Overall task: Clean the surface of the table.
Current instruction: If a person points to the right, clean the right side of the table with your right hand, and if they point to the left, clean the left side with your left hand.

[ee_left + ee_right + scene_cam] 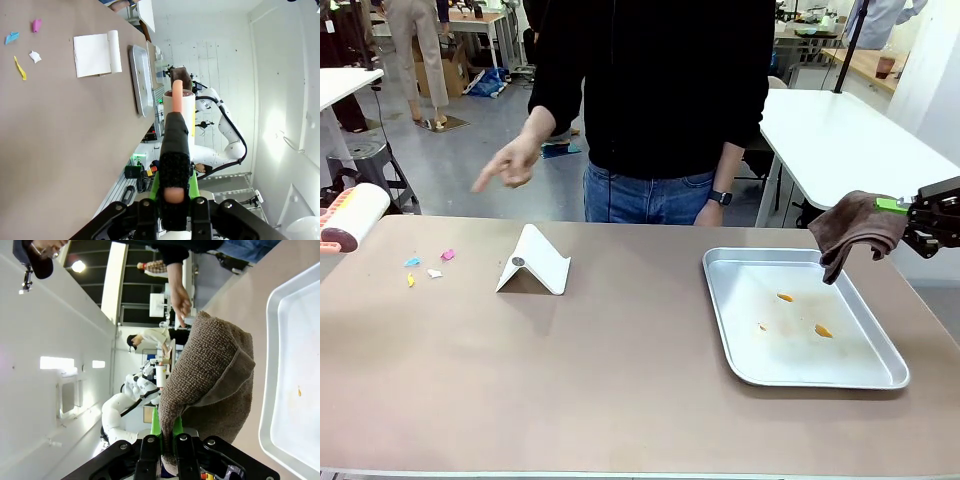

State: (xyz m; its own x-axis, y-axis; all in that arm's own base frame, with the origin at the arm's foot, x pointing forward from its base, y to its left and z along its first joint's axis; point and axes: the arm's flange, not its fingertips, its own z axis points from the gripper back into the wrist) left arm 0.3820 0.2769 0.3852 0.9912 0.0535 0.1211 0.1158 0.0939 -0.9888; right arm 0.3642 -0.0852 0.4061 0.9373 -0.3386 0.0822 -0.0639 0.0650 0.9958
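Right gripper [167, 452] was clenched on a fold of a brown cloth [210, 375], the terry fabric pinched between the green pads and bulging outward from them. In the front view this gripper [898, 210] was held above the right side of the table [620, 400]. The cloth hung from it, its lowest corner drooping over the far right corner of a metal tray [720, 320]; contact with the rim could not be discerned. Left gripper [174, 194] was clamped on the dark handle of a lint roller [179, 105], whose white drum pointed away from the fingers. In the front view the roller projected in at the table's far left corner. The table's taupe top spanned the whole foreground. The tray lay flat on its right half and contained a few orange crumbs [823, 330]. A white folded stand [535, 262] stood left of centre. Coloured scraps [425, 268] lay scattered on the bare surface between the stand and the roller. A person stood at the far edge, one hand [510, 165] raised beyond it with a finger extended.
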